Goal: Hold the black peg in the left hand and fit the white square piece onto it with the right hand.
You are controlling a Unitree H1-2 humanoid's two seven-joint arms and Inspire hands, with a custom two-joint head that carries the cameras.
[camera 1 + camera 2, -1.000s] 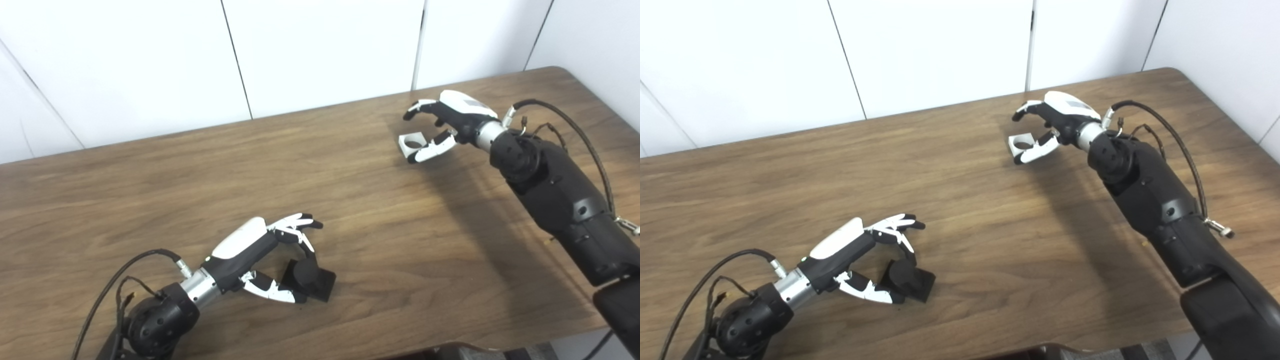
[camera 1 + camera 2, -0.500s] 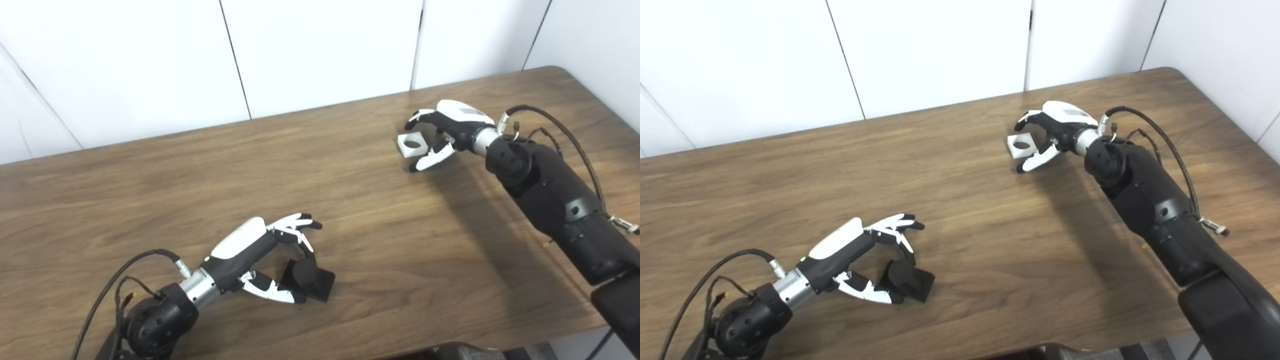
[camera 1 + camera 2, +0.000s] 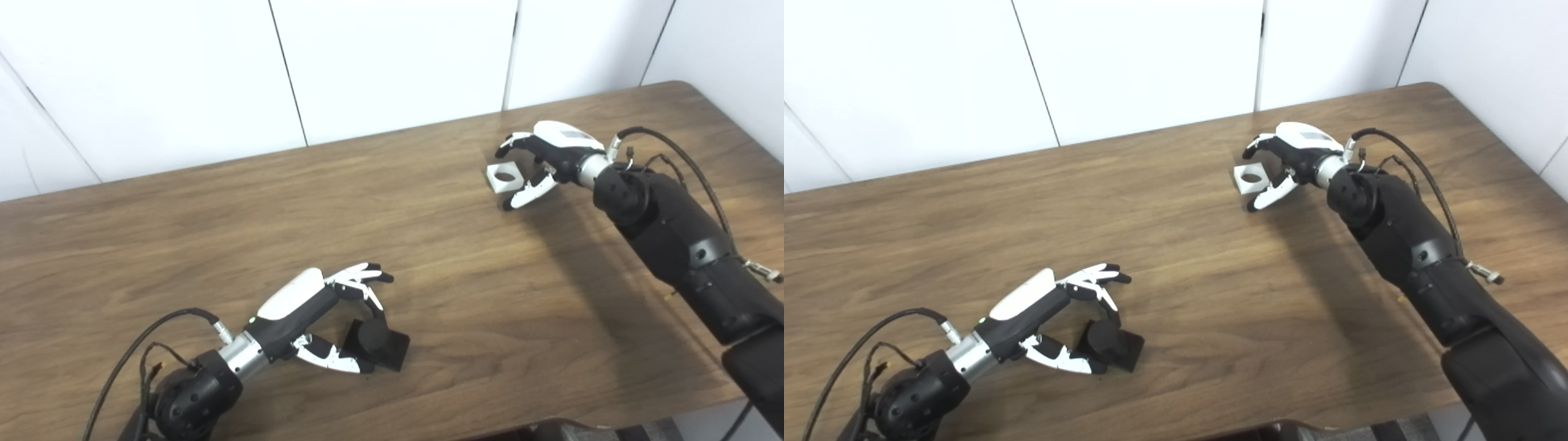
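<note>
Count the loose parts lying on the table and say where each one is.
2. The black peg sits near the front, between the left hand's fingers. The white square piece lies far right, at the right hand's fingertips.

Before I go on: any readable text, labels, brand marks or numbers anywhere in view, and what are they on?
None readable. The right hand has a grey patch on its white back, with nothing legible on it. The left hand, black peg, white square piece and table show no text.

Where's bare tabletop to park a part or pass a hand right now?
Widest bare patch: mid-table, between the left hand at the black peg and the right hand at the white square piece. Far-left tabletop is also bare. It is crowded only right around each hand.
</note>
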